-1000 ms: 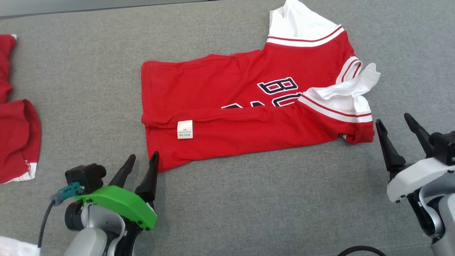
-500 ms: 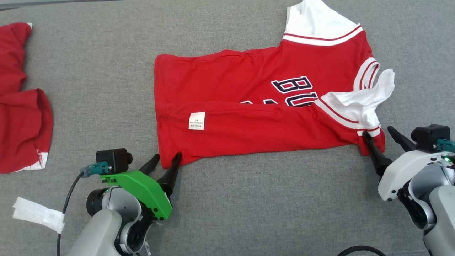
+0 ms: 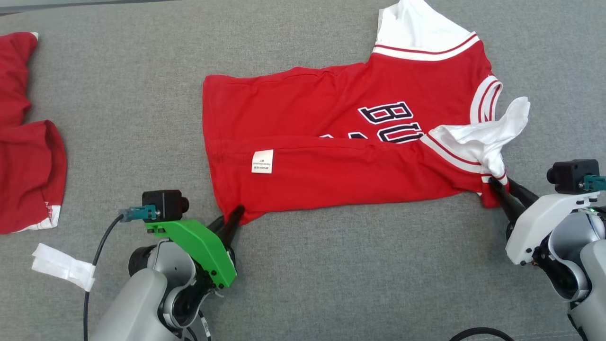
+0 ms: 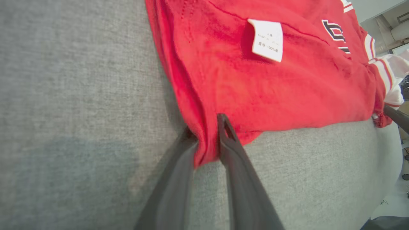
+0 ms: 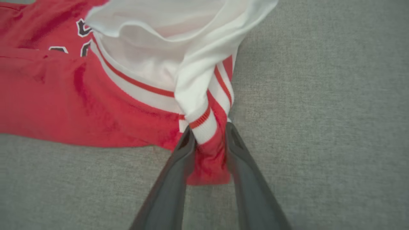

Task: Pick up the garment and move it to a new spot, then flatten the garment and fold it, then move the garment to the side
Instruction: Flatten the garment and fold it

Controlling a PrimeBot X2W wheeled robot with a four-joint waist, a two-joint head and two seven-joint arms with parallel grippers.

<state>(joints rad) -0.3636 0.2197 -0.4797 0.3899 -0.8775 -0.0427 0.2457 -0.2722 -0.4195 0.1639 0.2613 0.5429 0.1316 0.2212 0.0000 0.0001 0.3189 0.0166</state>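
**Two corners pinched at once**

Far left lies another red garment (image 3: pixel 28 156), with a white paper strip (image 3: pixel 61 267) nearer the robot. The left claw (image 3: pixel 230 214), under its green bracket (image 3: pixel 199 246), reaches low and forward, fingers clamped on the bottom hem corner of the red shirt (image 3: pixel 331 156). That soft knit shirt lies spread and partly folded in the middle of the coarse gray fabric surface (image 3: pixel 331 284), with a white label (image 3: pixel 262 161) showing. The right claw (image 3: pixel 501 184) angles inward, clamped on the bunched, striped sleeve end. Half a second earlier both claws stood apart at the shirt's edge.
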